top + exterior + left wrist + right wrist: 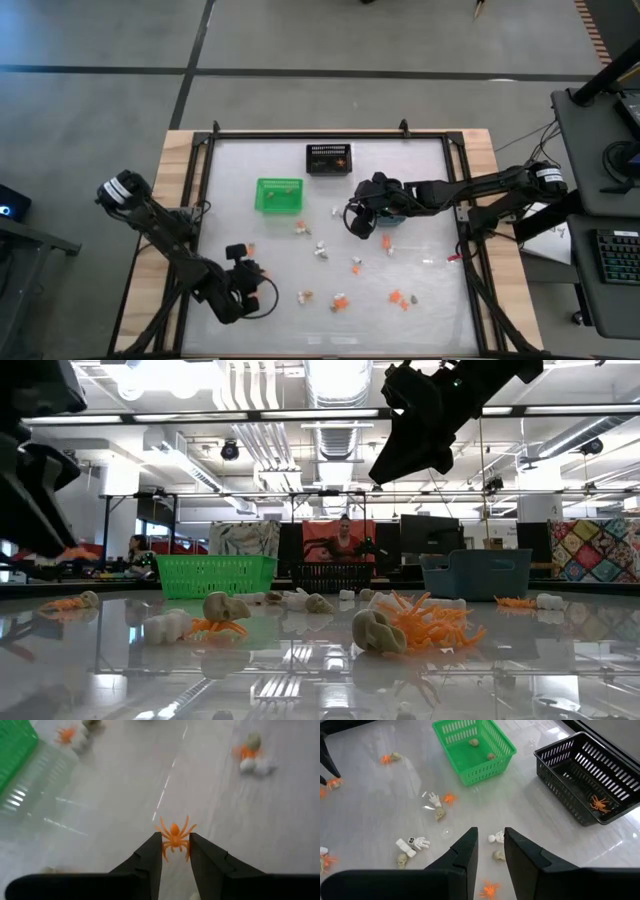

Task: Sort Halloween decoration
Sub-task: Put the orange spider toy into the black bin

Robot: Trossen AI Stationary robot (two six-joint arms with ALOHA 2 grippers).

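Halloween decoration (340,300) lies strewn over the middle and near part of the bench (420,170): orange spiders, pale skulls, little skeletons. The left gripper (174,851), near-left, pinches an orange spider (174,834) between its fingers, while in the black mesh bin (585,780) at the far side one spider already lies. The right gripper (490,851) hovers mid-bench, fingers narrowly apart, empty.

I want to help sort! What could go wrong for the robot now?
1. The left gripper has only the back legs of the orange spider between its jaws, so the spider might slip out when lifted.
2. The toys lie close together, like the skeleton beside a skull, so the right gripper, hanging empty above them, could grab two or knock one away.
3. The green basket and black basket sit side by side, so a drop could miss.
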